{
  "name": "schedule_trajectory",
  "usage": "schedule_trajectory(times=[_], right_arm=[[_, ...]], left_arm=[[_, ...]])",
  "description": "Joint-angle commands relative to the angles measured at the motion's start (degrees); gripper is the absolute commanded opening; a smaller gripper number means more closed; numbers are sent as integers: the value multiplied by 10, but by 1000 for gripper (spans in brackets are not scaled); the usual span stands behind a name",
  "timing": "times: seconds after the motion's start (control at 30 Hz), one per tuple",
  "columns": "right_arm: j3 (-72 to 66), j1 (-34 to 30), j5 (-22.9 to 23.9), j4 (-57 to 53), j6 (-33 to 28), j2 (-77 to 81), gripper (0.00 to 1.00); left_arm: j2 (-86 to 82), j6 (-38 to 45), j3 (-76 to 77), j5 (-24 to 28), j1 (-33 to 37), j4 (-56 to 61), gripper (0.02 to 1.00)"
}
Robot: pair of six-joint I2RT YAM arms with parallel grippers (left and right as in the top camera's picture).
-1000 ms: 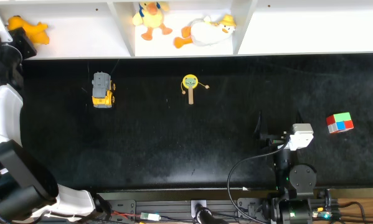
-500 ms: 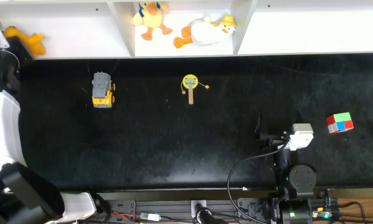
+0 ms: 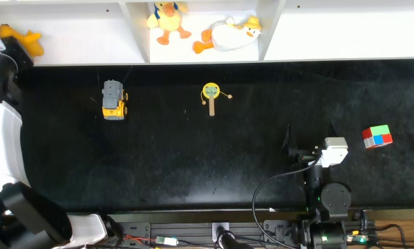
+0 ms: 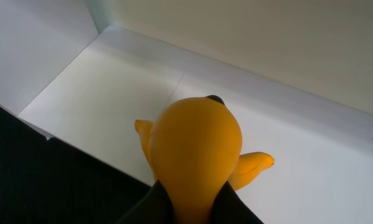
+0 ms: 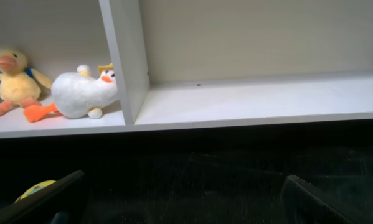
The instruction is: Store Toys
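Placement step: your left claw (image 4: 193,206), clamped on the orange duck (image 4: 195,146), hangs over the left shelf compartment (image 4: 96,99); lower, then release.

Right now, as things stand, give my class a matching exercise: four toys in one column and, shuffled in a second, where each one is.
1. orange duck
2. white goose
3. toy truck
4. colour cube

a. black table, far right
b. shelf, middle compartment
c. black table, left part
d. shelf, left compartment

Pairs: 1-d, 2-b, 3-c, 4-a
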Motion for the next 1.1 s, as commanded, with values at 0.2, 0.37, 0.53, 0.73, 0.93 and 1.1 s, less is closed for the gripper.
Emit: schedule_trajectory(times=[0.2,0.37,0.53,0.73,0.93,1.1], right_arm=[[-8,-1,6,3,2,-4,993],[-8,-1,6,3,2,-4,993],[-8,-1,6,3,2,-4,996],[-8,-1,6,3,2,-4,996],[-8,-1,6,3,2,-4,996],[-8,-1,6,3,2,-4,996]], left_arm=[[41,-18,4,22,-2,45,152],[56,-21,4,26,-3,49,152],[68,-21,4,33,-3,51,154],[79,-21,4,37,-5,52,163],[80,-21,4,37,-5,62,294],[80,-21,4,37,-5,69,549]])
